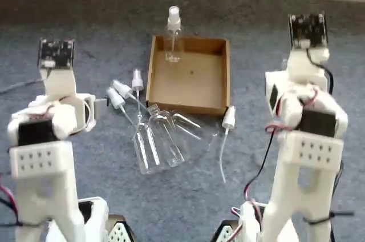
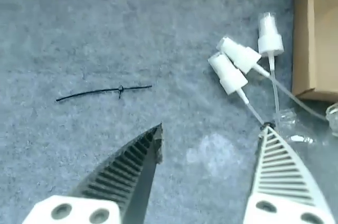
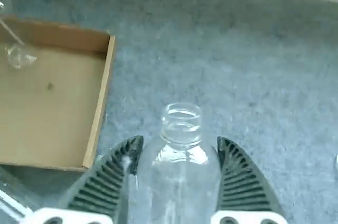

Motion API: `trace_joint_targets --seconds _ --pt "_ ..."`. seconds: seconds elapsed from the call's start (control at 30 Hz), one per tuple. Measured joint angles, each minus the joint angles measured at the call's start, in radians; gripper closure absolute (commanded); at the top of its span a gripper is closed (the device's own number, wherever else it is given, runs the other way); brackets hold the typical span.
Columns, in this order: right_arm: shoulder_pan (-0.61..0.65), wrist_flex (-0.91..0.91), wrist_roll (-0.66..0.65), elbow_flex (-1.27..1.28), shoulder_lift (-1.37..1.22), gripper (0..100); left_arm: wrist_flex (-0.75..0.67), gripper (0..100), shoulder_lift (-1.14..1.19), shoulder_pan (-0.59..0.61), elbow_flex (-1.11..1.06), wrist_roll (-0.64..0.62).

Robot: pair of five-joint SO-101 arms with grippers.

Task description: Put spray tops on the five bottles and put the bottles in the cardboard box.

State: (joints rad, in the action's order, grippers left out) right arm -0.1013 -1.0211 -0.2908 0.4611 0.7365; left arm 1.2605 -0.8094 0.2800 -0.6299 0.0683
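A capped bottle (image 1: 173, 36) stands in the far part of the cardboard box (image 1: 217, 75), and its base (image 3: 17, 55) shows in the right wrist view over the box (image 3: 100, 102). Three bare clear bottles (image 1: 157, 139) lie in front of the box. Three spray tops (image 2: 237, 63) lie to the box's left (image 1: 122, 91), and another spray top (image 1: 228, 118) lies by its front right corner. My left gripper (image 2: 212, 134) hangs open over the carpet, short of those tops. My right gripper (image 3: 179, 147) is shut on an uncapped bottle (image 3: 181, 123), its neck pointing away beside the box.
Grey carpet covers the table. A black cable tie (image 2: 103, 93) lies on it beyond the left gripper. Both arm bases (image 1: 40, 196) stand at the near edge, with open carpet between them and to the right of the box.
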Motion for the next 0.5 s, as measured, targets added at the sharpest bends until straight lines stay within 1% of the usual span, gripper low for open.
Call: trace_joint_targets --seconds 0.1,0.17,0.2,0.33,0.43,0.5 --pt "0.003 0.193 0.0 0.279 0.183 89.7 0.077 73 0.147 -0.003 0.11 0.035" --pt "0.003 0.27 0.038 0.428 0.276 89.7 0.109 73 0.166 -0.014 0.14 0.048" --pt "0.003 0.287 0.064 0.459 0.311 89.7 0.123 73 0.163 -0.034 0.149 0.051" --pt "0.061 0.281 0.132 0.436 0.365 89.7 0.183 73 0.063 -0.176 0.153 0.058" --pt "0.138 0.218 0.163 0.327 0.342 90.3 0.196 73 -0.081 -0.304 0.153 0.089" --pt "0.203 0.175 0.195 0.232 0.301 92.7 0.196 73 -0.181 -0.37 0.163 0.11"
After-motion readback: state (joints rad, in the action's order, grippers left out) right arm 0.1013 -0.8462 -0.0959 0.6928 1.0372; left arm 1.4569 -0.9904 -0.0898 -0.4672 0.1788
